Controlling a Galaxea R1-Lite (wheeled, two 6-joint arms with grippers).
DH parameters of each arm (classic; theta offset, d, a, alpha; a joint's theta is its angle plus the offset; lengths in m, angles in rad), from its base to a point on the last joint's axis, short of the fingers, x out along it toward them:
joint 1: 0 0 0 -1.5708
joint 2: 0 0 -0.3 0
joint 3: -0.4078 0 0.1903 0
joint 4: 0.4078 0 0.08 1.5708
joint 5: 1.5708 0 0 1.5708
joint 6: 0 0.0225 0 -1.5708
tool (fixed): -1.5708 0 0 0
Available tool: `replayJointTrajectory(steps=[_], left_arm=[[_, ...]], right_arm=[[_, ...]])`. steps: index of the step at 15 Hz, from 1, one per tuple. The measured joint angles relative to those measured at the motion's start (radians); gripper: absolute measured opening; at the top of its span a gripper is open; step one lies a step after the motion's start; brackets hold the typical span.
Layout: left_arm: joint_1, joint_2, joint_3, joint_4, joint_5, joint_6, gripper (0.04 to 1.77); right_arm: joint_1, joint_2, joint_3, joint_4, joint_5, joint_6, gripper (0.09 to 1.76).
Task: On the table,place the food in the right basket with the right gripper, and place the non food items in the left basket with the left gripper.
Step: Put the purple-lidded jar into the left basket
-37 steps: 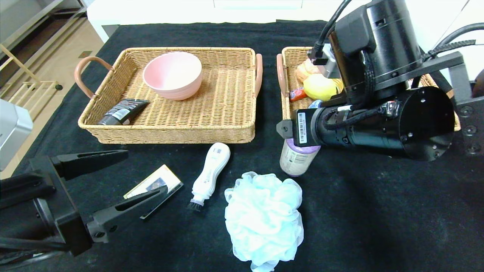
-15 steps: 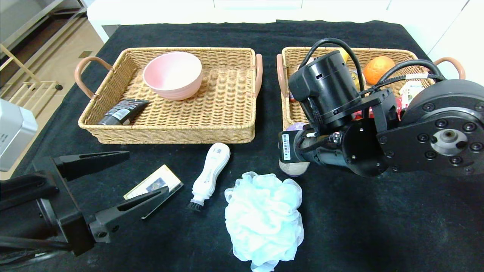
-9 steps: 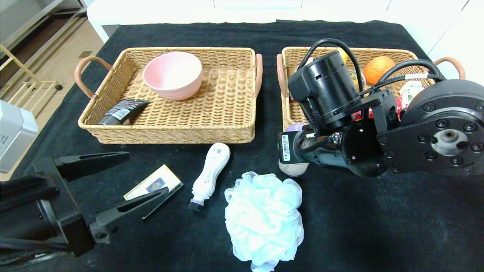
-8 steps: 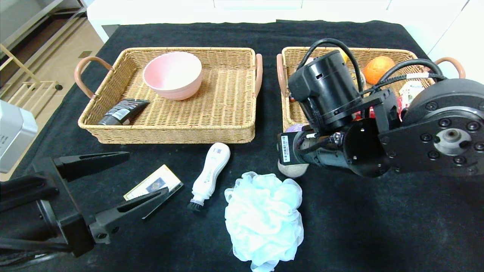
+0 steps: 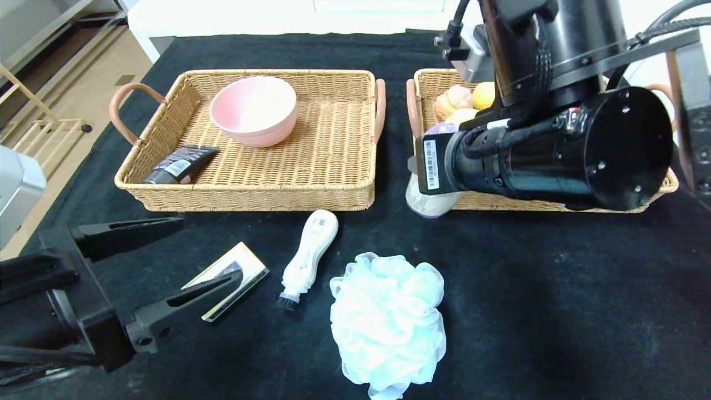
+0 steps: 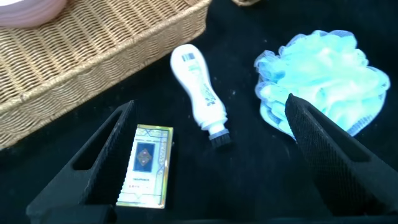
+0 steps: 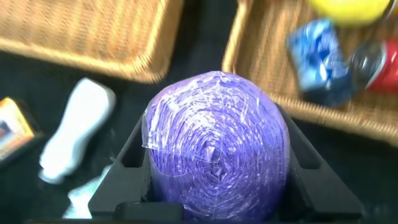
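Right wrist view: the right hand [image 7: 217, 180] grips a purple-capped bottle [image 7: 217, 146] between its fingers, lifted above the desk [image 5: 555, 289] beside the right basket [image 5: 500, 201]; left hand [image 5: 144, 272] hangs open.

Bare cloth [image 5: 555, 289] beside loofah [image 5: 387, 322]

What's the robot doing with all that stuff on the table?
It is sorting things into two baskets. The right gripper has its jaws shut on a purple-topped cup, held by the near corner of the right basket, where other food already lies. The left gripper hangs open above a small card box, beside a white brush and a blue bath pouf.
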State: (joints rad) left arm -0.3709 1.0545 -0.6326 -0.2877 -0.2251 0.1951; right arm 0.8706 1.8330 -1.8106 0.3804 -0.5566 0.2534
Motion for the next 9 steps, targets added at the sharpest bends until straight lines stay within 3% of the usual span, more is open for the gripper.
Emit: replayJointTrajectory(steps=[3,9], left_arm=[[0.021,-0.001,-0.007,0.0,-0.002,0.0,1.72],[0.024,-0.002,-0.021,0.0,-0.008,-0.009,1.72]], right_arm=[[0.004,0.041,-0.1,-0.112,0.034,-0.076,1.0],[0.018,0.121,-0.122,-0.38,0.156,-0.144,1.0]])
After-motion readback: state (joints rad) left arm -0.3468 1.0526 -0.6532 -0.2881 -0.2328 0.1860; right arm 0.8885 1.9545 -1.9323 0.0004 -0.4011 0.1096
